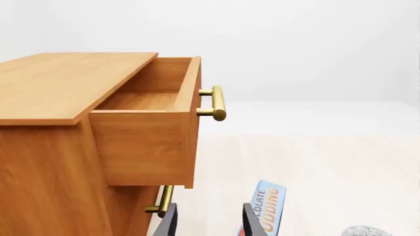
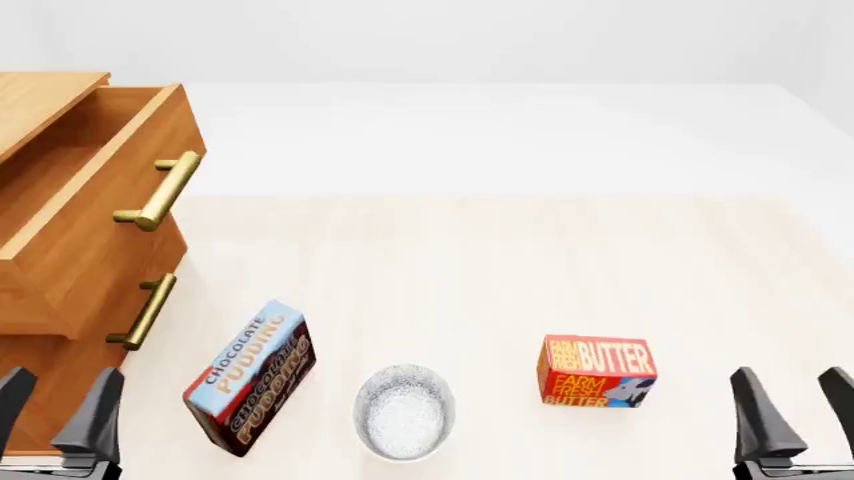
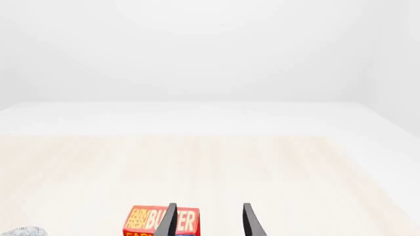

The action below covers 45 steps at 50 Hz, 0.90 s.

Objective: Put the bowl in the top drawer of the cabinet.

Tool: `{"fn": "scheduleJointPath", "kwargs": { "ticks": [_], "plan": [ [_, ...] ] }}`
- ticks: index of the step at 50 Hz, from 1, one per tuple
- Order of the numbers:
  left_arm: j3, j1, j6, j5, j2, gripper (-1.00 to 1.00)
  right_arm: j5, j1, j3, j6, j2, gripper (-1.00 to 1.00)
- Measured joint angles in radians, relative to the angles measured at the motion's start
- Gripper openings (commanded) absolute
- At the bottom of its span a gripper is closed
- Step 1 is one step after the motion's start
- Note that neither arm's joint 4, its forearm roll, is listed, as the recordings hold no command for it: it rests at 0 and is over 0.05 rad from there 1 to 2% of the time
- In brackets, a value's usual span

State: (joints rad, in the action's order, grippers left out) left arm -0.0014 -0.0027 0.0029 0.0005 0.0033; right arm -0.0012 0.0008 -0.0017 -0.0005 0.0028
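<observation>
Front view: left claw (image 2: 54, 405) and right claw (image 2: 795, 405) spread, empty.

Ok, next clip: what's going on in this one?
Nothing is being held right now. Both the left gripper and the right gripper sit open at the near edge of the table. The cabinet at the left has its top drawer pulled open and empty. The speckled bowl stands on the table between a chocolate pudding box and a butter box, untouched.
</observation>
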Motion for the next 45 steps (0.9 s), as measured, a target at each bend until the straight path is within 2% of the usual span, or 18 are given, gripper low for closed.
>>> {"fn": "scheduleJointPath", "kwargs": {
  "ticks": [45],
  "plan": [
    [-0.023, -0.025, 0.023, 0.013, -0.001, 1.00, -0.001, -0.001, -0.002, 0.001, 0.006, 1.00]
  ]
}}
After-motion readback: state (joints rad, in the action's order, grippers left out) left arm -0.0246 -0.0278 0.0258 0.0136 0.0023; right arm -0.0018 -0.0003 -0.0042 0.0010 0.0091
